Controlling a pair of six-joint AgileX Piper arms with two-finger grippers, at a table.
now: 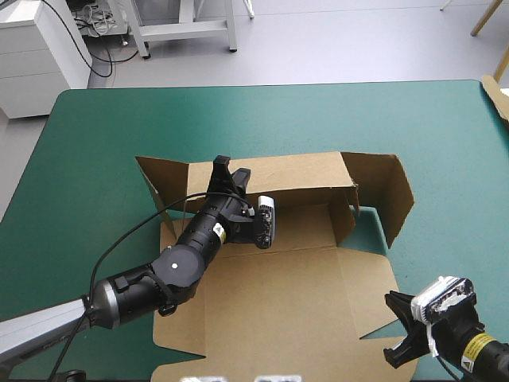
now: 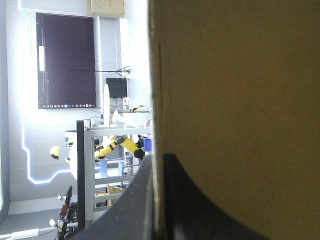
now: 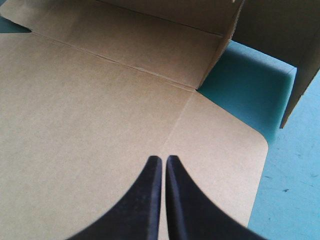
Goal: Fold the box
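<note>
The left claw point(image 1: 225, 169) is clenched on the raised back wall of the box point(image 1: 286, 294), the board apparently pinched between its fingers. The right claw point(image 3: 162, 159) is clenched on nothing, over the box's near right flap. The box lies mid-desk point(image 1: 95, 135). It is probably light, stiff, springy board, best gripped at wall edges near the creases.

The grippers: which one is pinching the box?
The left gripper: it pinches the raised far wall of the box. The right gripper, shut on nothing, hovers over the near right flap.
</note>
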